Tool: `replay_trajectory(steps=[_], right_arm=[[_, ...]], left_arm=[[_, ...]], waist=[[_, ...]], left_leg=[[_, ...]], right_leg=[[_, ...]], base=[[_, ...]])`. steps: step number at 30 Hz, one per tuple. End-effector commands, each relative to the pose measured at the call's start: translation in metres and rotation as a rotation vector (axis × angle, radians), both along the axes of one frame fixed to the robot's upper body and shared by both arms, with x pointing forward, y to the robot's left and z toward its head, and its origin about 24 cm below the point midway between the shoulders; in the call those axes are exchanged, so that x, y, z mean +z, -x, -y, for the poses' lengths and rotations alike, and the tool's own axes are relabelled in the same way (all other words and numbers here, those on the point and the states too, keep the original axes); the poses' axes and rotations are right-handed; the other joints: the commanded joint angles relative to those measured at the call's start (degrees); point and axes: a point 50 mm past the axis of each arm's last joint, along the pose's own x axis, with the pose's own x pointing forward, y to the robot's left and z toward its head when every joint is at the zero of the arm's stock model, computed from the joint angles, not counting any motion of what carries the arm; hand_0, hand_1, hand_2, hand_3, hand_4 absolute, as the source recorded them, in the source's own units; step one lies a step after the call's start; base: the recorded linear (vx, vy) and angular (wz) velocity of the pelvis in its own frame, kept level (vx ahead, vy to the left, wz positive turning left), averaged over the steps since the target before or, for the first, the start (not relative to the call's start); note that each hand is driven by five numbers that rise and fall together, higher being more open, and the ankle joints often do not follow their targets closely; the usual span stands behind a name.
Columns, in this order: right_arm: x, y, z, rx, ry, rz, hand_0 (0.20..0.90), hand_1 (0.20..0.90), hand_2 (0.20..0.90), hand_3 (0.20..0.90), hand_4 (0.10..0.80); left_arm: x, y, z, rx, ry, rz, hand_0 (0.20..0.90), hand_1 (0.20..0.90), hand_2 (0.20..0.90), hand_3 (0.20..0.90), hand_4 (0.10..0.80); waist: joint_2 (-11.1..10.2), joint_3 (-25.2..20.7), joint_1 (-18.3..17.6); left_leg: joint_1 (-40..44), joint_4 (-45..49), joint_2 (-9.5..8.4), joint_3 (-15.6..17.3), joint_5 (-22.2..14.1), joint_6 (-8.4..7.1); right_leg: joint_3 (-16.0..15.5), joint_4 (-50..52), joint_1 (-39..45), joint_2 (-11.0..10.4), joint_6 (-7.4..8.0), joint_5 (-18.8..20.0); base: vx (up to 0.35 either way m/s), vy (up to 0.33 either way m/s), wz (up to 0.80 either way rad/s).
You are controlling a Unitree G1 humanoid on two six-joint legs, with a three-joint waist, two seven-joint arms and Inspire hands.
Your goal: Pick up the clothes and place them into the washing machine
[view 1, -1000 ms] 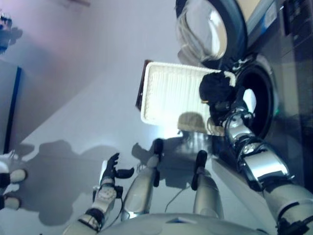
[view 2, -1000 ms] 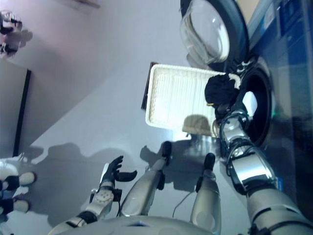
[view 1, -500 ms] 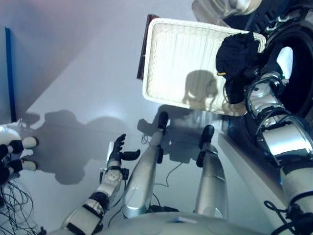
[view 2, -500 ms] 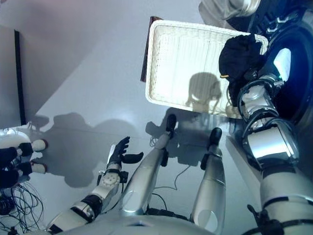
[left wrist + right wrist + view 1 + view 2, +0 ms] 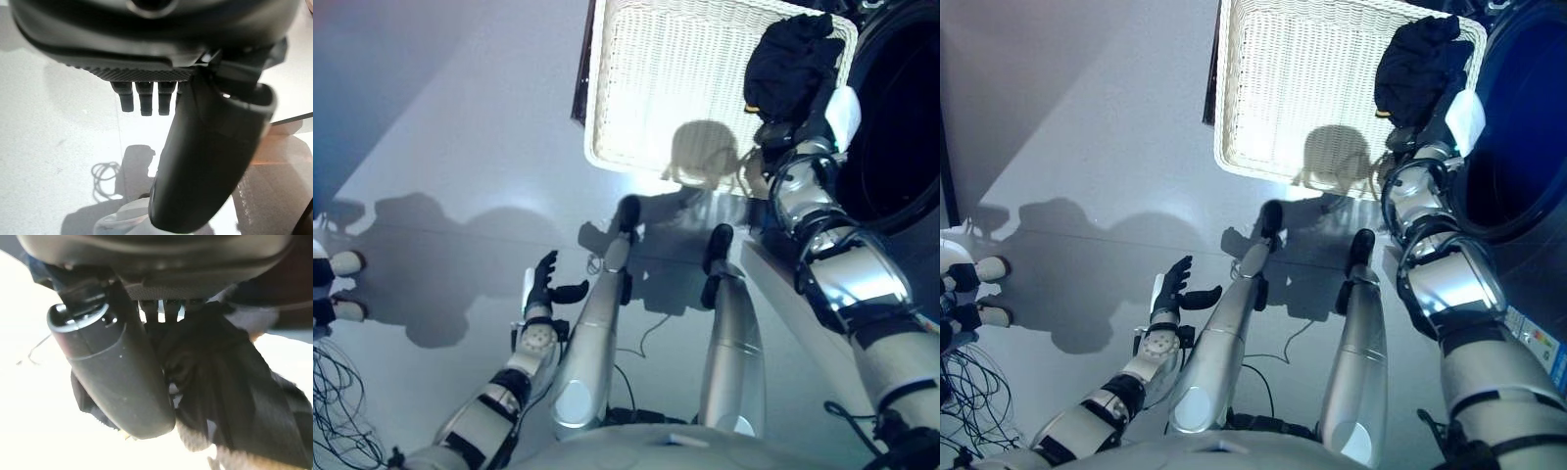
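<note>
**Right hand open at black cloth by the washer mouth**

Right hand (image 5: 795,125) is up at the far corner of the basket (image 5: 656,88), on the washer (image 5: 901,127) side. Black cloth (image 5: 788,64) is bunched in the basket's corner, at that hand's fingers. Right wrist view shows it closer: the cloth (image 5: 215,377) sits right past the palm, thumb lying across it and fingers spread open, so the hand is not yet closed on the cloth. Part of the fabric lies loose beyond the fingers. A small yellowish tag or trim shows at the cloth's edge on the basket side.

The cloth overlaps the basket's corner rim as seen from the head, just beside the dark drum opening. Cannot tell whether it touches the rim or any part is past the washer's edge. A white patch on the hand's back faces the drum.

The basket is white wicker, rectangular, sitting on the pale floor (image 5: 460,147) next to the washer. No other clothes visible inside it.

Left hand (image 5: 544,289) is low, well apart from the basket, near the floor. Fingers straight and spread, thumb out to the side, holding nothing. Left wrist view agrees: fingers apart, only floor past them.
</note>
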Motion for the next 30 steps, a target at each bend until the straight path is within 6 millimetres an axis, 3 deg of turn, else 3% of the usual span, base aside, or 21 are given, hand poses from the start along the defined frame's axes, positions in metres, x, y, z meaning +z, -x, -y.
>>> replay_trajectory(steps=[1,5,13,17,18,19,20,21,30], right_arm=[[0.045,-0.004,0.007,0.022,0.132,0.107,0.900,0.900,0.900,0.900,0.800],[0.058,-0.003,0.017,-0.016,0.216,0.088,0.900,0.900,0.900,0.900,0.800],[0.109,0.013,0.066,-0.174,0.377,0.039,0.900,0.900,0.900,0.900,0.800],[0.112,0.018,0.077,-0.192,0.379,0.025,0.900,0.900,0.900,0.900,0.800],[0.111,0.018,0.076,-0.185,0.382,0.018,0.900,0.900,0.900,0.900,0.800],[0.109,0.017,0.075,-0.177,0.372,0.011,0.785,0.785,0.785,0.785,0.723],[0.108,0.017,0.075,-0.174,0.366,0.006,0.507,0.507,0.507,0.507,0.538],[0.107,0.016,0.073,-0.169,0.369,0.000,0.300,0.300,0.300,0.300,0.400],[0.100,0.011,0.064,-0.145,0.283,0.036,0.300,0.300,0.300,0.300,0.400]], left_arm=[[-0.008,0.013,-0.016,0.084,-0.011,-0.027,0.900,0.900,0.900,0.900,0.800],[-0.006,0.010,-0.015,0.073,-0.006,-0.014,0.900,0.900,0.900,0.900,0.800],[0.004,-0.005,-0.006,0.040,0.003,0.028,0.900,0.900,0.900,0.900,0.800],[0.001,-0.002,-0.002,0.033,0.020,0.017,0.900,0.900,0.900,0.900,0.800],[0.000,-0.001,0.000,0.027,0.021,0.013,0.900,0.900,0.900,0.900,0.800],[0.000,0.000,0.000,0.023,0.025,0.009,0.900,0.900,0.900,0.900,0.800],[-0.002,0.003,0.001,0.021,0.025,0.000,0.900,0.900,0.900,0.900,0.800],[-0.004,0.005,0.001,0.018,0.025,-0.007,0.900,0.900,0.900,0.900,0.800],[-0.004,0.004,0.002,0.019,0.017,-0.016,0.900,0.900,0.900,0.900,0.800]], waist=[[0.03,-0.87,1.29],[0.80,-0.70,1.85],[4.03,-0.52,3.87],[4.48,-0.53,3.99],[4.81,-0.59,4.39],[4.87,-0.57,4.48],[4.79,-0.60,4.58],[4.68,-0.56,4.75],[4.49,-0.03,4.32]], left_leg=[[-1.32,4.68,-1.79,2.41,-6.15,-1.09],[-1.59,3.94,-1.90,2.67,-5.65,-1.04],[-5.79,3.15,-1.79,2.27,-3.71,-2.27],[-6.68,3.49,-2.12,2.30,-4.68,-2.56],[-7.42,2.95,-1.86,2.26,-2.97,-2.42],[-7.50,2.96,-1.87,2.35,-2.94,-2.39],[-7.32,2.79,-1.92,2.35,-2.96,-2.31],[-7.21,2.65,-1.94,2.27,-2.90,-2.30],[-5.19,2.61,-2.20,2.18,-3.28,-1.85]], right_leg=[[0.99,-6.07,2.98,1.25,-0.51,5.90],[1.42,-7.08,2.63,1.09,-0.30,6.55],[1.63,-4.63,-2.71,0.96,-0.66,5.98],[2.47,-2.78,-4.31,0.70,-0.54,3.95],[2.22,-3.36,-5.06,0.90,-0.75,5.71],[2.32,-3.42,-5.13,0.87,-0.74,5.67],[2.41,-3.61,-4.98,0.91,-0.72,5.61],[2.32,-3.80,-4.75,1.02,-0.75,5.48],[2.37,-4.50,-2.53,1.24,-0.86,5.34]], base=[[0.000,0.000,0.00],[-0.005,0.001,-0.01],[-0.021,-0.020,0.01],[0.057,-0.005,0.10],[-0.034,0.021,0.17],[-0.031,0.012,0.12],[0.045,-0.016,0.06],[0.040,-0.021,0.00],[0.000,0.000,0.00]])
